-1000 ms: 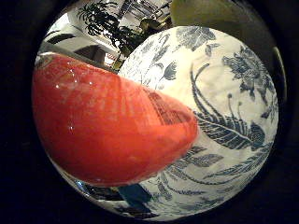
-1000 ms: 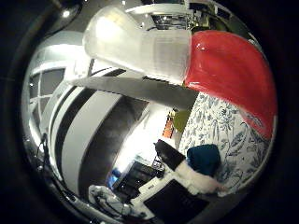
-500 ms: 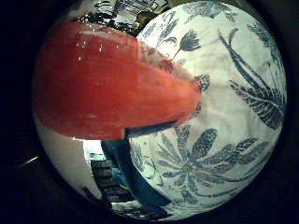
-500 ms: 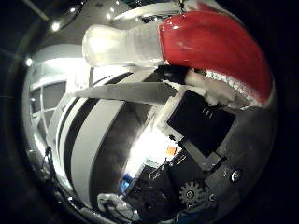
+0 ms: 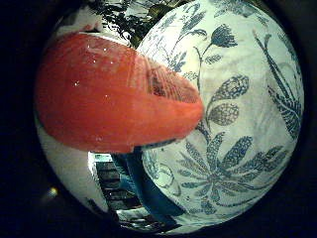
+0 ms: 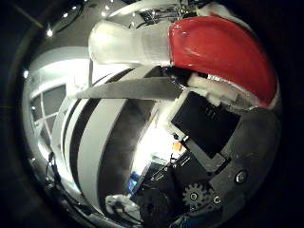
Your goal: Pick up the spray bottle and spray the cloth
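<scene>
The spray bottle's red body (image 5: 109, 104) fills much of the little finger side palm view, close against the palm. In the thumb side palm view the red body (image 6: 218, 47) runs into a translucent white top (image 6: 128, 42). My right hand (image 6: 213, 142) shows there as black, white and geared parts, with a white finger segment (image 6: 209, 90) curled against the bottle. Beyond the bottle lies the cloth (image 5: 237, 114), white with blue flowers and leaves.
A dark blue piece (image 5: 148, 193) sits at the cloth's edge. Leafy plants (image 5: 124, 15) stand past the bottle. A curved white and dark striped surface (image 6: 95, 156) and small ceiling lights (image 6: 47, 32) fill the room side.
Both views have shifted, so the hand has turned. The cloth now looms larger behind the bottle. The hand's black and geared parts have come further into the thumb side view, against the bottle.
</scene>
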You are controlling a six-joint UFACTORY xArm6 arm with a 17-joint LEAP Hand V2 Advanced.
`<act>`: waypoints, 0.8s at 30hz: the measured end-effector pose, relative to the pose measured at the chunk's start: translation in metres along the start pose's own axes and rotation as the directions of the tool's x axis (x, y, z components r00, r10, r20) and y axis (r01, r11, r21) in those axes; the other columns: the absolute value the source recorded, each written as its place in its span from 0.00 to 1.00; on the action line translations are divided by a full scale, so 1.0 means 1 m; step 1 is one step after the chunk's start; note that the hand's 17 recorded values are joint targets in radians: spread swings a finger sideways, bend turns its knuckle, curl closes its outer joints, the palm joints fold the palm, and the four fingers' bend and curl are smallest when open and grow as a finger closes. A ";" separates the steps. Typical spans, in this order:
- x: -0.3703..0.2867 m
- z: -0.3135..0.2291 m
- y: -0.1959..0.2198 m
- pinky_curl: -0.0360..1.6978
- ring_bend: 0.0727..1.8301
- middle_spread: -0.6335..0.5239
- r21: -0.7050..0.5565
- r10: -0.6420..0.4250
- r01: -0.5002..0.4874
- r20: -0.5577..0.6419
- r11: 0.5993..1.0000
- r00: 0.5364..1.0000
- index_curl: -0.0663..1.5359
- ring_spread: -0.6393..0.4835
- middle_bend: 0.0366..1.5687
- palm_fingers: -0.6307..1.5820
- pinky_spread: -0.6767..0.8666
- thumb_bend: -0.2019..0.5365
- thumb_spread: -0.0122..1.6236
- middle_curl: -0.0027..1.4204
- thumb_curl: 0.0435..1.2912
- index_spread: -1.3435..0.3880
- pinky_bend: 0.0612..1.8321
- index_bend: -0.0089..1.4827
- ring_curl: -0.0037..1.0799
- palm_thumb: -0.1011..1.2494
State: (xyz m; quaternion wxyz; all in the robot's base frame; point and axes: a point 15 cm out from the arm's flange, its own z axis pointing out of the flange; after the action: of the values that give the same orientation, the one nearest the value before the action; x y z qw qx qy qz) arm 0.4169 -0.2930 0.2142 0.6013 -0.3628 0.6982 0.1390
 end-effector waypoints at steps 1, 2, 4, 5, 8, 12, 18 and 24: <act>0.000 -0.001 0.002 0.34 0.77 0.48 -0.017 -0.005 0.005 -0.010 1.000 1.000 0.49 0.44 0.82 0.84 0.32 0.24 0.33 0.44 0.57 0.66 0.79 0.72 0.54 0.88; -0.002 -0.003 0.002 0.34 0.77 0.49 -0.033 -0.015 0.014 -0.019 0.999 1.000 0.49 0.44 0.83 0.83 0.32 0.25 0.32 0.44 0.58 0.66 0.79 0.72 0.53 0.89; -0.010 -0.009 0.000 0.35 0.78 0.49 -0.071 -0.042 0.039 -0.038 0.997 0.998 0.50 0.44 0.83 0.83 0.32 0.25 0.31 0.44 0.60 0.66 0.78 0.73 0.53 0.88; -0.014 -0.011 0.000 0.36 0.78 0.49 -0.088 -0.050 0.046 -0.046 0.995 0.998 0.50 0.44 0.83 0.83 0.32 0.25 0.31 0.44 0.61 0.66 0.78 0.73 0.53 0.88; -0.027 -0.019 -0.001 0.37 0.78 0.49 -0.151 -0.065 0.053 -0.077 0.987 0.995 0.50 0.44 0.84 0.83 0.32 0.25 0.31 0.43 0.63 0.65 0.78 0.73 0.53 0.88; -0.050 -0.036 -0.002 0.38 0.78 0.49 -0.250 -0.102 0.068 -0.126 0.966 0.987 0.51 0.44 0.84 0.83 0.32 0.25 0.31 0.43 0.65 0.65 0.77 0.73 0.53 0.88; -0.091 -0.059 -0.003 0.40 0.78 0.49 -0.362 -0.149 0.069 -0.199 0.929 0.969 0.51 0.44 0.84 0.83 0.32 0.25 0.31 0.43 0.68 0.65 0.76 0.73 0.53 0.87; -0.136 -0.055 0.008 0.41 0.79 0.49 -0.524 -0.239 0.061 -0.278 0.850 0.930 0.52 0.44 0.85 0.83 0.32 0.25 0.30 0.43 0.70 0.65 0.75 0.73 0.53 0.87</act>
State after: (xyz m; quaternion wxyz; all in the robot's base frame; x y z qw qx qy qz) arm 0.3733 -0.2760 0.3533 0.3670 -0.5802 0.6973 0.2060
